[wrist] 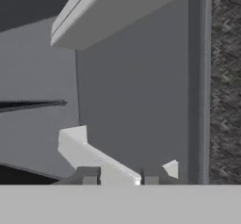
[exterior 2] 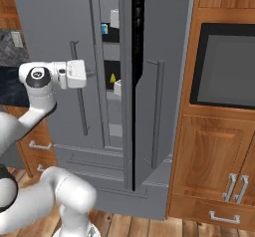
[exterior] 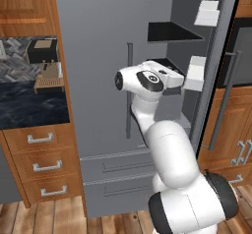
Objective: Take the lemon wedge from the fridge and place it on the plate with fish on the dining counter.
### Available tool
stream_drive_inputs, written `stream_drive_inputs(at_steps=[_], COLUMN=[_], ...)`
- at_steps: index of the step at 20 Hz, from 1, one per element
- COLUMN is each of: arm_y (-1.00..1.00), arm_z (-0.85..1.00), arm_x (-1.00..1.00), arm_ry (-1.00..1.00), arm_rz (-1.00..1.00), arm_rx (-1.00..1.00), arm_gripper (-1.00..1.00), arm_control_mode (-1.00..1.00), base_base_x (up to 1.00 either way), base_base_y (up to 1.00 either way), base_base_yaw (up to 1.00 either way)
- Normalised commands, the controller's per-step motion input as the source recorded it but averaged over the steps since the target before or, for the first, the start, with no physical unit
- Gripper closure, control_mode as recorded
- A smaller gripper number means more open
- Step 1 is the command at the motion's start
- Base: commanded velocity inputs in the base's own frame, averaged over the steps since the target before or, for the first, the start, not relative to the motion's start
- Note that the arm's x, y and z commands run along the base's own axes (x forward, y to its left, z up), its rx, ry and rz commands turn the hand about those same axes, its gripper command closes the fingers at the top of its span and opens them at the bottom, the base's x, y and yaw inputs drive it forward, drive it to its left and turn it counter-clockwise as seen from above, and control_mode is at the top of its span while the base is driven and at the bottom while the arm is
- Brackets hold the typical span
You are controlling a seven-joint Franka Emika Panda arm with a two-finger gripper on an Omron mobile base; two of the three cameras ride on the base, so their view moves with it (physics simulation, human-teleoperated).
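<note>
Right base view, tiny yellow lemon wedge (exterior 2: 113, 78)

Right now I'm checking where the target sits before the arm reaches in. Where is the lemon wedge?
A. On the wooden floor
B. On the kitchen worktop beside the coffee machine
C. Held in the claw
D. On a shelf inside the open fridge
D: in the right base view the lemon wedge shows as a small yellow piece on a dark shelf seen through the gap of the open fridge, beyond the claw.
</note>
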Motion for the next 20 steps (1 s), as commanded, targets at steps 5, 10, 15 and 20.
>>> stream_drive_inputs(at_steps=[5,10,15,20], arm_y=[-0.62,-0.99,-1.0,-1.0], arm_z=[0.0,0.0,0.0,0.0], arm_x=[0.49,0.28,-0.05,-0.87], arm_ry=[0.11,0.12,0.07,0.01], arm_rz=[-0.14,-0.17,-0.22,-0.27], arm_rx=[0.08,0.13,0.15,0.25], arm_gripper=[-1.0,-1.0,-1.0,-1.0], arm_control_mode=[-1.0,-1.0,-1.0,-1.0], base_base_x=[0.0,0.0,0.0,0.0], base_base_y=[0.0,0.0,0.0,0.0], base_base_yaw=[0.0,0.0,0.0,0.0])
